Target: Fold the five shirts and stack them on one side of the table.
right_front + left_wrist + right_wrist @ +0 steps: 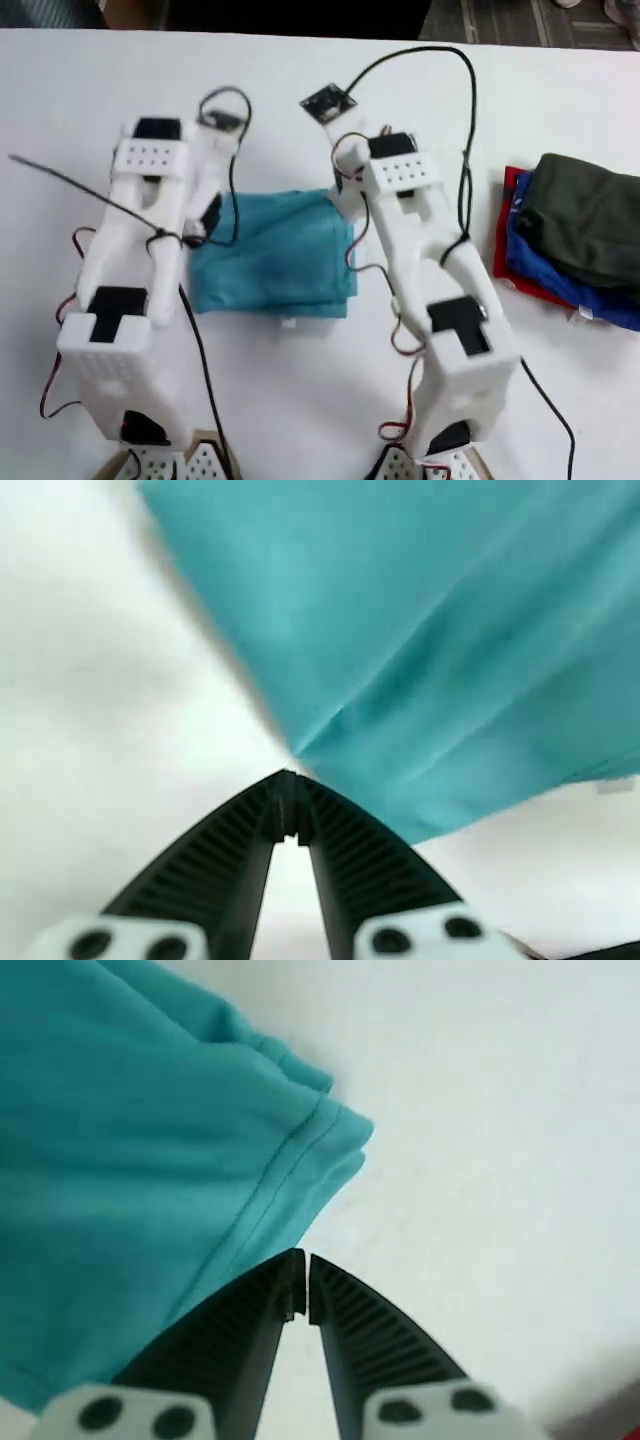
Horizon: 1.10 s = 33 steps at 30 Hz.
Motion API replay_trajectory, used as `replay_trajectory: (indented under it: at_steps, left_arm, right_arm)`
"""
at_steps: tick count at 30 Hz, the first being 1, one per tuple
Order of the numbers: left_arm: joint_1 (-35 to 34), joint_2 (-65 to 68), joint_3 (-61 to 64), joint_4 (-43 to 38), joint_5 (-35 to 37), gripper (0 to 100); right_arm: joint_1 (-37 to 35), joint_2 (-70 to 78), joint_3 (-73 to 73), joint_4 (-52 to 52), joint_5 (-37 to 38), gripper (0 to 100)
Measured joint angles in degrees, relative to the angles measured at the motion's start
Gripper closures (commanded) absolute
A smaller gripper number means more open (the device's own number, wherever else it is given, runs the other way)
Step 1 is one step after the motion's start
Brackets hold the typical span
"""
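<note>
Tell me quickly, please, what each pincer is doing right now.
Left pincer: closed, tip at the edge of the teal shirt; no grip visible.
Right pincer: closed, empty, beside the teal shirt.

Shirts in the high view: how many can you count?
4. A teal shirt lies folded at the middle of the table; a red shirt, a blue shirt and a dark green shirt are stacked near its right edge. Others may hide beneath.

**Lighting: bright, diffuse, overhead**

White table evenly lit, nearly washed out in both wrist views. Soft grey shadow along one edge of the teal shirt. Dim strip beyond the table's far edge.
</note>
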Motion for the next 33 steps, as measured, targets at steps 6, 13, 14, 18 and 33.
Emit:
replay_trajectory:
  at_steps: [6,13,14,18,33]
  left_arm:
    - [0.0,2.2,-7.56,-3.08,0.0,97]
    - [0.0,15.21,-9.93,-13.1,1.93,97]
    - [0.0,16.88,-10.9,-13.8,2.11,97]
    - [0.0,21.63,-16.18,-14.42,2.29,97]
    - [1.05,24.09,-19.16,-14.77,3.52,97]
  right_arm:
    - [-0.09,-14.24,22.42,-6.86,0.0,97.8]
    - [-2.99,-30.51,49.14,-23.12,0.0,97.8]
    - [-3.96,-31.74,51.16,-24.7,0.0,97.8]
    - [-6.51,-34.2,52.66,-27.25,0.0,97.8]
    - [-7.47,-34.46,51.43,-27.25,0.0,97.8]
